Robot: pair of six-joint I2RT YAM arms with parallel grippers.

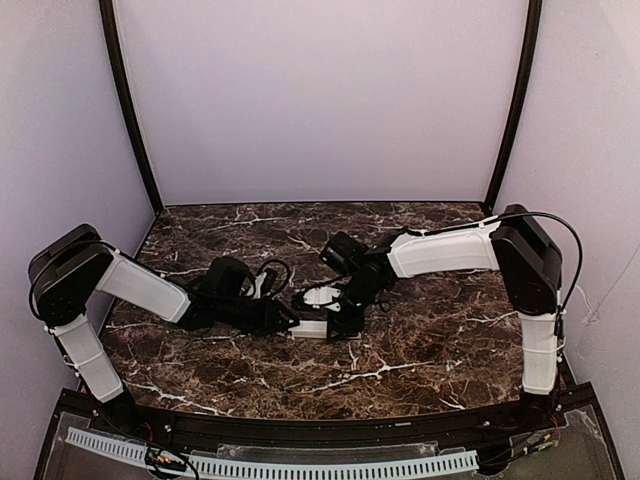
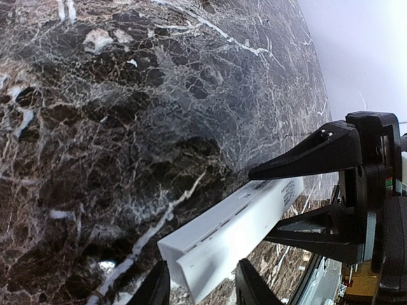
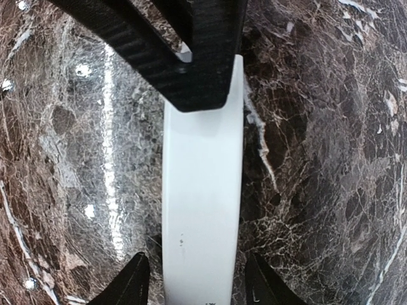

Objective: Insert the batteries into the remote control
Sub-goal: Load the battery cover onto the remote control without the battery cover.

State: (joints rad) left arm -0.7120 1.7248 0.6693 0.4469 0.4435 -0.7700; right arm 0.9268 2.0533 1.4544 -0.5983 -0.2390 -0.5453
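While the two arms meet over the middle of the marble table (image 1: 440, 340), one remote control (image 1: 312, 328) sits between them, the only task item that can be counted. Two claws frame the white bar, one at each end: the left gripper (image 1: 296, 323) straddles the end nearer the left arm, the right gripper (image 1: 342, 318) the opposite end. From above, dark fingers and wrists cover most of the remote, leaving only a short white stretch in view. The left wrist camera cuts off its own fingertips (image 2: 158, 287) at the bottom edge; the bar's near corner sits between them, and the other claw's two black fingers (image 2: 305, 159) stand above and below the far end. The right wrist camera shows the bar running lengthwise up between its fingertips (image 3: 135, 283), the far end hidden under the left claw's fingers. Small dark marks along one side of the bar are too fine to read. Both claws stand partly parted, fingers just beside the remote's long sides. Whether either one actually pinches it cannot be told, nor whether it rests on the marble.
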